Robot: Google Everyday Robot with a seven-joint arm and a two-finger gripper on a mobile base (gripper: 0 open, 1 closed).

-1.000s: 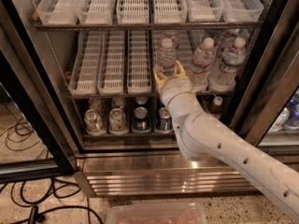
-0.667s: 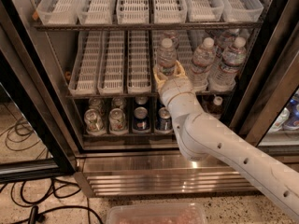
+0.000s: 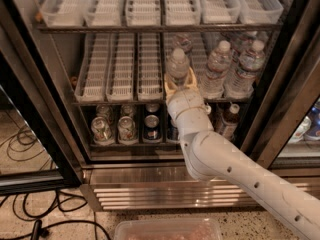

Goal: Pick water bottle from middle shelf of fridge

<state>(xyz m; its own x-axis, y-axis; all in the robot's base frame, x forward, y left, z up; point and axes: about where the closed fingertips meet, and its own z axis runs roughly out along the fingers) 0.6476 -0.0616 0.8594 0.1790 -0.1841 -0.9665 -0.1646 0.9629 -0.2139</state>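
Observation:
The water bottle [image 3: 177, 64], clear and ribbed with a white cap, stands upright at the front of the middle shelf [image 3: 125, 102] in the fridge [image 3: 175, 186]. My gripper [image 3: 180, 84] reaches into the fridge and sits at the lower part of this bottle, with its tan tips on either side of it. The white arm runs back to the lower right. To the left, the shelf's white slotted lane trays [image 3: 120, 69] are bare.
Two more water bottles [image 3: 215, 69] [image 3: 245, 66] stand to the right on the same shelf. Cans [image 3: 101, 129] and a small dark bottle [image 3: 227, 121] sit on the shelf below. Black door frames [image 3: 35, 109] flank the opening. Cables [image 3: 30, 219] and a plastic container [image 3: 167, 230] lie on the floor.

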